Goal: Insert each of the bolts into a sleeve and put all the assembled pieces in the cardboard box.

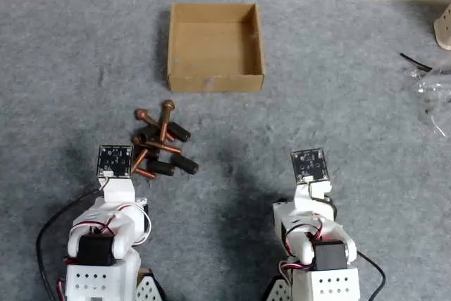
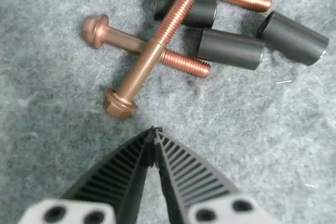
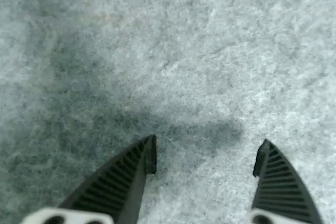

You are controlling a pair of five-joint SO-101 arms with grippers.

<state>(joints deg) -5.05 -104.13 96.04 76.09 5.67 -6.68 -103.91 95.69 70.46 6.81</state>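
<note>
Spotter: Bolts (image 1: 164, 125) and sleeves (image 1: 184, 164) heaped together on bench (image 1: 352, 118), on the arms' side of the cardboard box (image 1: 215, 83) and apart from it.
Recorder: Box position?
Spotter: Far middle of bench, open top up, one long wall facing the arms.
Recorder: Left hand?
Spotter: Left hand (image 2: 155, 132) closed, fingertips meeting, gripping nothing. It hangs just short of the heap. Nearest is a copper bolt (image 2: 149, 56), flanged head toward the hand, lying across a second bolt (image 2: 118, 38).
Recorder: Sleeves from that wrist view?
Spotter: Black, on their sides, past the crossed bolts. One sleeve (image 2: 231, 49) just beside the second bolt's threaded end, another sleeve (image 2: 294, 38) beyond it, a third sleeve (image 2: 191, 11) under the copper bolt's threads; touching or not, cannot tell.
Recorder: Right hand?
Spotter: Right hand (image 3: 207, 148) spread open over bare grey bench, well apart from the heap.
Recorder: Anything else?
Spotter: Clear plastic scraps and black wire (image 1: 426, 79) near the bench's right edge.
</note>
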